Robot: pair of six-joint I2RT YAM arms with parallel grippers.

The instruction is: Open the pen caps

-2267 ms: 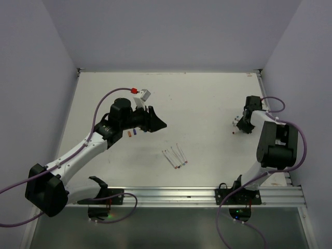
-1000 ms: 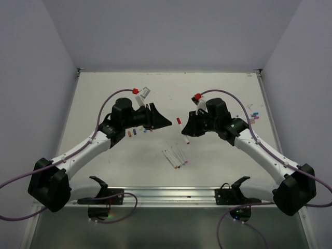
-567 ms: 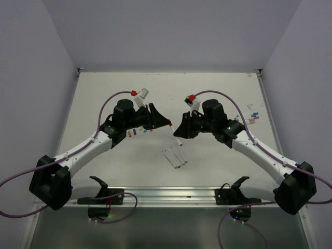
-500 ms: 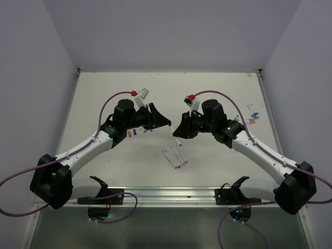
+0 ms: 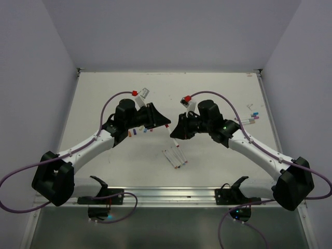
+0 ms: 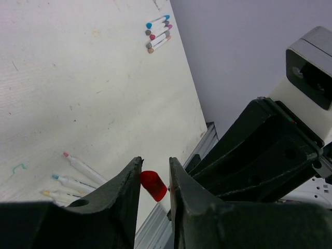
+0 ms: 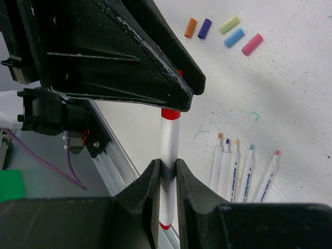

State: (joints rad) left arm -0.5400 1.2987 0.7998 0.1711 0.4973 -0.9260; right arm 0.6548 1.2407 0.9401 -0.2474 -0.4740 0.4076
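1. Five pens are done: a row of five uncapped white pens with coloured tips [image 7: 243,166] lies on the white tabletop [image 6: 78,78].
2. Their short plastic caps [image 7: 229,24] (orange, purple, yellow, blue, pink) lie loose, beyond that row and to its left.
3. A sixth pen is in work. The right hand [image 7: 167,166] pinches the thin white pen body [image 7: 168,140] in the air just beyond the row. The left hand [image 6: 154,162] is closing on its red plastic cap [image 6: 153,185], which is not yet off.
4. A cluster of capped pens [image 6: 158,33] waits well to the right of the row, so roughly half the task remains.
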